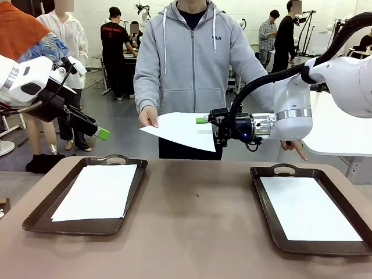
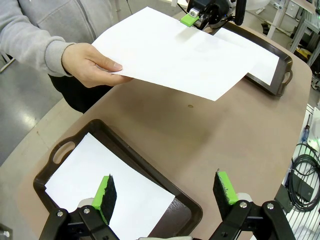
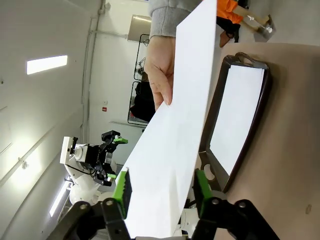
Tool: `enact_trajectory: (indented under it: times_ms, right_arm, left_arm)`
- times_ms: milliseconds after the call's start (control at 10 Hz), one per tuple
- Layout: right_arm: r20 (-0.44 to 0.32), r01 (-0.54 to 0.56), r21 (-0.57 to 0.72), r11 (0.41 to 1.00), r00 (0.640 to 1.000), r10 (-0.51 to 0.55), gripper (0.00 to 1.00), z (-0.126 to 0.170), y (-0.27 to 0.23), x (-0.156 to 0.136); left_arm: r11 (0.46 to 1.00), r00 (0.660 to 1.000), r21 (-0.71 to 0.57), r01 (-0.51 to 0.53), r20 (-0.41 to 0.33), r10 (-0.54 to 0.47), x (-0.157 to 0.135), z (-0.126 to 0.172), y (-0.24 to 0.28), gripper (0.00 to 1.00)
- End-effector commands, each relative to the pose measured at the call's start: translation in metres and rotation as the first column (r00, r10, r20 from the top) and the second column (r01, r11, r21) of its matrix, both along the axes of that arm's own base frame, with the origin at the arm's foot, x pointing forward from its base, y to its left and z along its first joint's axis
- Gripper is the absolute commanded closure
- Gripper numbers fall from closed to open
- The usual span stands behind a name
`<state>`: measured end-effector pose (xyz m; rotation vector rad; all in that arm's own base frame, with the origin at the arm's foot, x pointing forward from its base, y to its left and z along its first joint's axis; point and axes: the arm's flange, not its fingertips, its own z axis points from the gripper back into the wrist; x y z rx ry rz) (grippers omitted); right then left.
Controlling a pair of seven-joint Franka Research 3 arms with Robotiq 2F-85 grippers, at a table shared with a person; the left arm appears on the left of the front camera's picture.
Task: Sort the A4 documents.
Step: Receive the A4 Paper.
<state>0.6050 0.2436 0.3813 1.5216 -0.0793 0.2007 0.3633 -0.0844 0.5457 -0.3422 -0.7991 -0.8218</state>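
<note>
While a white A4 sheet (image 1: 183, 129) is held out above the far edge of the table (image 1: 192, 232) by the person's hand (image 1: 148, 117), its opposite edge is met by the right gripper (image 1: 210, 129), which reaches in sideways from the right. In the right wrist view the sheet (image 3: 172, 145) is seen passing edge-on between the two green pads (image 3: 121, 186), with a pad on either side of it; whether the pads are already pressed onto the paper cannot be told. In the left wrist view the same sheet (image 2: 175, 52) is seen lifted clear of the table, pinched at one side by the person's thumb and fingers (image 2: 90, 65) and reached at the far corner by the right gripper (image 2: 192, 17).

The left gripper (image 1: 97, 131) is held up in the air at the left, well apart from the sheet, and its fingers (image 2: 106, 192) are spread wide with nothing between them.

Two dark brown trays are set on the table. One white sheet (image 1: 99, 192) is laid in the left tray (image 1: 35, 221), and another sheet (image 1: 308, 206) is laid flat in the right tray (image 1: 261, 209). Both trays are well apart from each other, and the handed sheet is held above the gap between them, nearer the left one.
</note>
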Motion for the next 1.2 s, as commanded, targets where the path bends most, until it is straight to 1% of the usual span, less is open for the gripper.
enact_trajectory:
  times_ms: [0,100,200,300,400,500,600,1000,1100]
  right_arm:
    - [-0.02,-0.003,0.012,1.0,1.0,0.004,0.51,0.0009,0.0002,0.0056]
    - [-0.023,-0.002,0.013,1.0,1.0,0.002,0.58,0.0009,-0.0003,0.0063]
    - [-0.025,0.005,0.014,1.0,1.0,-0.004,0.69,0.0013,-0.0021,0.0073]
    - [-0.025,0.01,0.015,1.0,1.0,-0.009,0.77,0.0014,-0.0044,0.0077]
    - [-0.027,0.018,0.015,1.0,0.999,-0.018,0.88,0.0008,-0.0075,0.0088]
    - [-0.03,0.023,0.02,1.0,0.999,-0.022,0.96,0.0005,-0.0092,0.0095]
    - [-0.033,0.024,0.025,0.999,0.999,-0.023,1.0,0.0004,-0.0089,0.0105]
    - [-0.056,0.013,0.046,0.999,0.998,-0.01,1.0,0.0005,-0.0072,0.0084]
    - [-0.062,-0.037,0.049,0.998,0.997,0.04,1.0,0.0016,-0.0052,0.0056]
  left_arm:
    - [1.0,1.0,0.007,0.006,0.005,-0.006,0.0003,-0.0011,0.0007,0.0]
    - [1.0,1.0,0.007,0.006,0.005,-0.006,0.0003,-0.0011,0.0007,0.0]
    - [1.0,1.0,0.007,0.006,0.005,-0.006,0.0003,-0.0011,0.0007,0.0]
    - [1.0,1.0,0.007,0.006,0.005,-0.006,0.0003,-0.0011,0.0007,0.0]
    - [1.0,1.0,0.007,0.006,0.005,-0.006,0.0003,-0.0011,0.0007,0.0]
    - [1.0,1.0,0.007,0.006,0.005,-0.006,0.0003,-0.0011,0.0007,0.0]
    - [1.0,1.0,0.007,0.006,0.005,-0.006,0.0003,-0.0011,0.0007,0.0]
    - [1.0,1.0,0.007,0.006,0.005,-0.006,0.0003,-0.0011,0.0007,0.0]
    - [1.0,1.0,0.007,0.006,0.005,-0.006,0.0003,-0.0011,0.0007,0.0]
